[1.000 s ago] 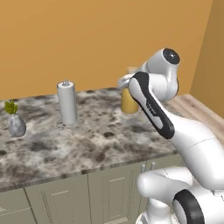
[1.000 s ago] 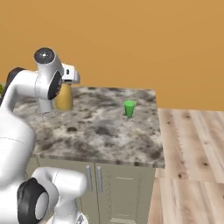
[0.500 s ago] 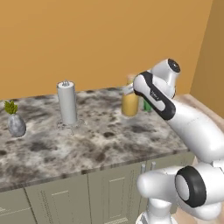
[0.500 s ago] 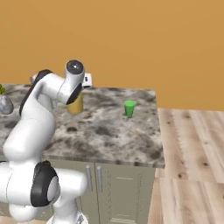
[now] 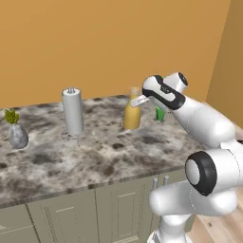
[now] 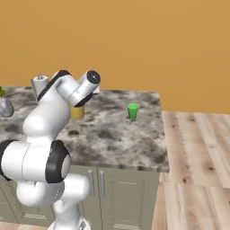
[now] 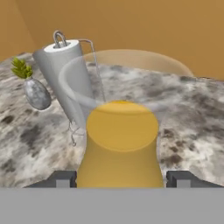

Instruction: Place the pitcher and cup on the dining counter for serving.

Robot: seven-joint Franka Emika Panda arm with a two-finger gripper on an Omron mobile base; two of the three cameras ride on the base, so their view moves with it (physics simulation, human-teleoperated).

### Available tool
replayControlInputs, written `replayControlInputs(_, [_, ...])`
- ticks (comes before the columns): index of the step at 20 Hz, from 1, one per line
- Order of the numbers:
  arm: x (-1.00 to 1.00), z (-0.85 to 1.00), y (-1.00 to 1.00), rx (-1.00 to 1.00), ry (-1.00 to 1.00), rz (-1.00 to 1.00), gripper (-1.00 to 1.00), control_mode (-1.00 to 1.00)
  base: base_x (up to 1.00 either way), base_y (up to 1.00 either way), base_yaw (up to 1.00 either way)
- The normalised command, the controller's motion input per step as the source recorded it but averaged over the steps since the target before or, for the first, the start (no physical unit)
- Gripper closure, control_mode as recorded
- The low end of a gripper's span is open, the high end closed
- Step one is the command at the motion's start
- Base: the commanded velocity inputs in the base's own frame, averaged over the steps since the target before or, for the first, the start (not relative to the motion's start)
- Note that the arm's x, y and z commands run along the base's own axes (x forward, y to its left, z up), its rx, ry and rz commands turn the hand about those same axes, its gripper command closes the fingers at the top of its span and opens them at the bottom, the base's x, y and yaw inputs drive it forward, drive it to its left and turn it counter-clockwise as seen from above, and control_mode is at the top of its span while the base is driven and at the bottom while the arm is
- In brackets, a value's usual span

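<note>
Since the earlier pictures, the pitcher [image 5: 132,114] is being shown nearer the front of the marble top, with the arm stretched lower and flatter across the dining counter [image 5: 109,156] than before. The gripper [image 5: 140,100] is being held at the pitcher's neck, the forearm running nearly level from the right of the left base view. In the hand view, the pitcher [image 7: 120,148] is being seen between the two dark fingertips [image 7: 62,178], one on either side of its body; the fingers are spread wide and whether they are pressing on it cannot be told. The pitcher's long axis is being kept upright, its narrow neck pointing up, and its base appears to be at the counter surface, though contact cannot be confirmed. The cup [image 6: 132,111] is being left standing upright on the counter, well apart from the pitcher, toward the counter's far right end. A paper-towel roll [image 5: 72,111] and a small grey vase [image 5: 17,135] are being seen further left.
</note>
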Motion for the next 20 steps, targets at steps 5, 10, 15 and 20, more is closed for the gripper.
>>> replayControlInputs(5, [0.46, -0.41, 0.49, 0.04, 0.02, 0.10, 1.00, -1.00, 0.00, 0.00, 0.00])
replayControlInputs(10, [0.49, -0.33, 0.48, 0.00, 0.01, 0.03, 1.00, -1.00, 0.00, 0.00, 0.00])
replayControlInputs(15, [0.46, -0.34, 0.33, -0.03, 0.00, 0.02, 1.00, -1.00, 0.00, 0.00, 0.00])
replayControlInputs(20, [0.22, -0.47, 0.20, -0.06, 0.00, 0.01, 1.00, -1.00, 0.00, 0.00, 0.00])
